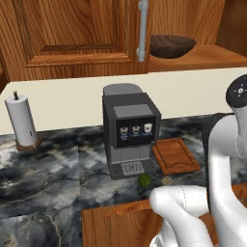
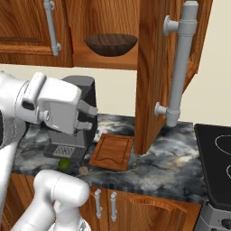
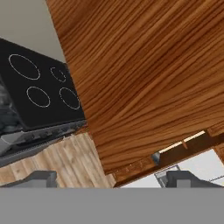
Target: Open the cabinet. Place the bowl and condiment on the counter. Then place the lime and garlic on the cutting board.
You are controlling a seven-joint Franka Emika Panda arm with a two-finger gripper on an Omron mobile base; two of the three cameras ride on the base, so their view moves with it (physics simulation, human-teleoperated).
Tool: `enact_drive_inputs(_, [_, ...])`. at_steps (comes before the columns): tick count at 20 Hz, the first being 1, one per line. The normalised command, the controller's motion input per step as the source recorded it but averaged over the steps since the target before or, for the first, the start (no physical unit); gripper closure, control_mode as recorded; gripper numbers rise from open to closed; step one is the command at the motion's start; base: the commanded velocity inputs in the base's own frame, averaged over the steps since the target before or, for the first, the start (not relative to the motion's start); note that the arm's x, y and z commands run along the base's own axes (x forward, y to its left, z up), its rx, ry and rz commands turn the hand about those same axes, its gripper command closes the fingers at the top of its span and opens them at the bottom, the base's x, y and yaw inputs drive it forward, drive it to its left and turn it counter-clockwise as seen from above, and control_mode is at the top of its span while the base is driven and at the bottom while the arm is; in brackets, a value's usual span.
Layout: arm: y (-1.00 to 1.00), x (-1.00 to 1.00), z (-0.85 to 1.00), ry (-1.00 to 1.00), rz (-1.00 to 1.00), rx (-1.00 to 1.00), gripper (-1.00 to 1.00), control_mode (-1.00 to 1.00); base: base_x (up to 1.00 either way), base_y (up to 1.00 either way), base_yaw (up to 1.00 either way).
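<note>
1. A paper towel roll stands upright at the far left of the table.
2. A coffee machine sits mid-table; in the right base view the arm covers most of it.
3. The lime and the garlic lie near the table's front edge, just in front of the machine and apart from each other. The garlic is small and hard to make out.
4. The cutting board lies flat just right of the machine, bare.
5. The cabinet has its right door swung open, edge-on to the right base camera.
6. The bowl rests on the cabinet shelf. A thin red sliver beside the left door's edge may be the condiment; too little shows to tell.
7. The gripper hangs above the table with its fingers spread and holding nothing.
8. A stovetop is cut off at the right edge.
</note>
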Motion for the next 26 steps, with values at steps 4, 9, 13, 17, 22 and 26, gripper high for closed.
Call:
enact_drive_inputs(4, [1.0, 0.22, 0.13, -0.11, 0.07, 0.06, -1.0, -1.0, 0.0, 0.0, 0.0])
enact_drive_inputs(9, [0.66, 0.02, 0.42, -0.08, 0.01, 0.09, -1.0, -1.0, 0.0, 0.0, 0.0])
enact_drive_inputs(13, [0.21, -0.12, 0.1, -0.01, 0.0, 0.0, -1.0, -1.0, 0.0, 0.0, 0.0])
enact_drive_inputs(17, [0.22, 0.17, 0.0, 0.04, 0.05, 0.04, -1.0, -1.0, 0.0, 0.0, 0.0])
enact_drive_inputs(22, [0.07, 0.25, 0.0, -0.23, 0.12, 0.3, -1.0, -1.0, 0.0, 0.0, 0.0])
enact_drive_inputs(26, [0.23, 0.51, 0.13, -0.25, 0.13, 0.35, -1.0, -1.0, 0.0, 0.0, 0.0])
